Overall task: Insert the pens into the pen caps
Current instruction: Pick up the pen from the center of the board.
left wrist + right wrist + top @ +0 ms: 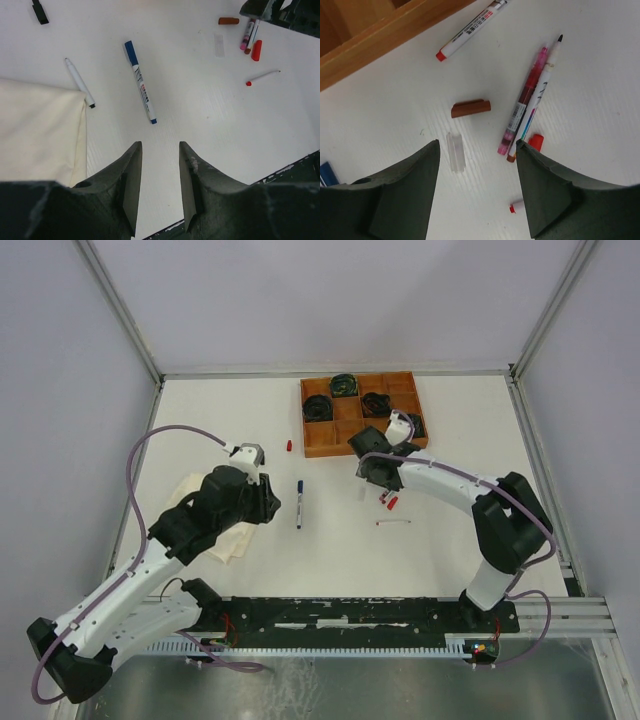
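Note:
My left gripper point(160, 145) is open and empty over bare table, left of a blue-capped pen point(141, 89) point(299, 503). A white pen with a black tip point(80, 82) lies by the cream cloth, and a black cap point(41, 12) lies farther off. My right gripper point(477, 145) point(383, 485) is open above a clear cap point(455, 152) and a brown cap point(470, 108). Beside its right finger lie a pink pen point(525, 100), a white pen with a brown end point(540, 90) and a red cap point(536, 141). Another red-ended pen point(470, 32) lies near the tray.
A wooden tray point(362, 412) with coiled dark cables stands at the back, just beyond the right gripper. The folded cream cloth point(215, 530) lies under the left arm. A lone red cap point(289, 446) sits left of the tray, and a thin red-ended pen point(393, 523) lies near the right arm.

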`<act>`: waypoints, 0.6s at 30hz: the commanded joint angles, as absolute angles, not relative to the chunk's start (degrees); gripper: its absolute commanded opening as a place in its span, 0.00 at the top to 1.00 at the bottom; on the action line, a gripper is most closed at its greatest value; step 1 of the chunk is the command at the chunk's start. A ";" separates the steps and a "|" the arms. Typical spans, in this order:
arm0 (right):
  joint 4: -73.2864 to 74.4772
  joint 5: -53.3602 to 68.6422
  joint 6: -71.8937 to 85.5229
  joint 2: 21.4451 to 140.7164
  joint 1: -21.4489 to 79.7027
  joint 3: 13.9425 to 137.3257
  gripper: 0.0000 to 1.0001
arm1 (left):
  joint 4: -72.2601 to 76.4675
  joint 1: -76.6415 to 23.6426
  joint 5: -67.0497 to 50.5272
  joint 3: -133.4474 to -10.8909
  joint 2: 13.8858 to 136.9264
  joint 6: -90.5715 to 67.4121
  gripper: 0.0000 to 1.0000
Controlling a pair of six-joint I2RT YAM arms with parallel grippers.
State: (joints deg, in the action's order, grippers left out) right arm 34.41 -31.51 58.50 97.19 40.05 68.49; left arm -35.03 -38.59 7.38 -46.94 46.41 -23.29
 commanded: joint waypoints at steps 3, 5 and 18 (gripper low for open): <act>28.39 -31.22 62.28 102.22 35.00 73.35 0.31 | -33.59 -38.50 8.34 -45.99 45.67 -20.63 0.58; 28.37 -30.11 62.76 104.11 33.48 74.66 0.31 | -33.68 -38.49 8.60 -45.97 45.79 -20.65 0.57; 28.83 -26.35 62.97 112.86 28.47 82.17 0.34 | -33.47 -38.58 8.61 -45.70 45.44 -20.78 0.57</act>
